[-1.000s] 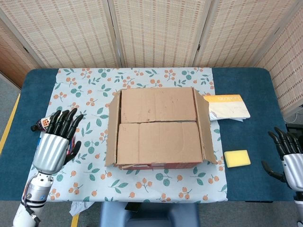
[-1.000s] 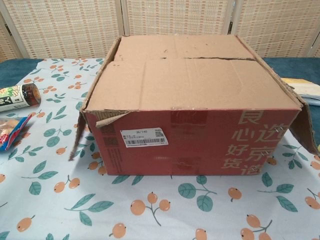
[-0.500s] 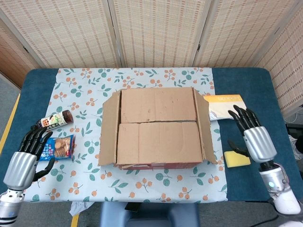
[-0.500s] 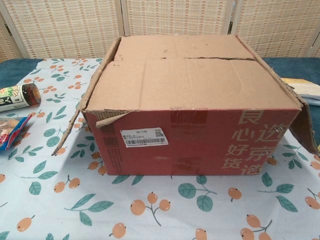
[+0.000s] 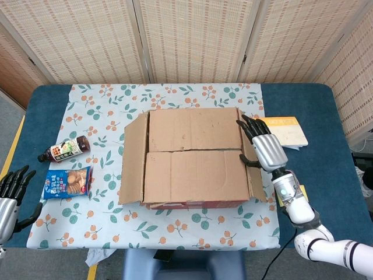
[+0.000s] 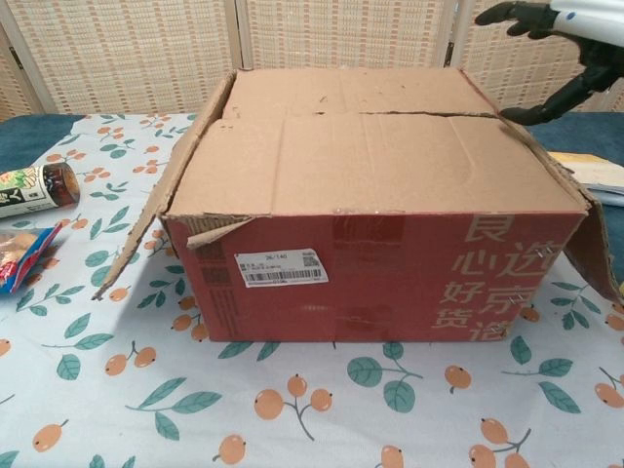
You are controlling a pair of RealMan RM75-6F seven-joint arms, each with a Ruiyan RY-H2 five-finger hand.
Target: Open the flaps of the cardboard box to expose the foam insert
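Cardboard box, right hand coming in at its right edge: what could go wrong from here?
1. The right hand sits above the side flap, while the two top flaps lie closed; it may snag the side flap instead.
2. Lifting one-handed could drag the cardboard box; the left hand is far off.

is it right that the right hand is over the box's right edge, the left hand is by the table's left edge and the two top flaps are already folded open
Not quite: the two top flaps are shut flat over the box, as the head view shows; only the side flaps hang out. The right hand is over the box's right edge, and the left hand is by the table's left edge.
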